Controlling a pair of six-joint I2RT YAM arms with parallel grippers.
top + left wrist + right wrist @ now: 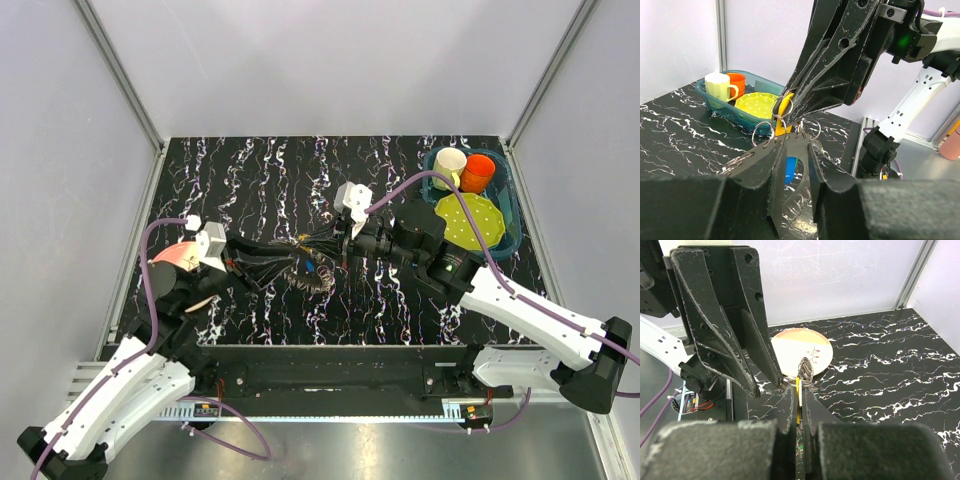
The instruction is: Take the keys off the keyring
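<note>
The white-and-black left arm (120, 385) rises from its base at the near left and bends inward, its black two-finger left gripper (292, 262) reaching right, high over the table. The matching right arm (530, 310) folds in from the near right, and its right gripper (335, 250) points left. The two grippers meet tip to tip. The right fingers (787, 405) pinch a yellow-headed key (797, 386). The left fingers (775, 165) stand a narrow slot apart; their grip cannot be made out.

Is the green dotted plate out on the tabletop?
No, the dotted plate lies inside the teal bin beside the orange cup.
</note>
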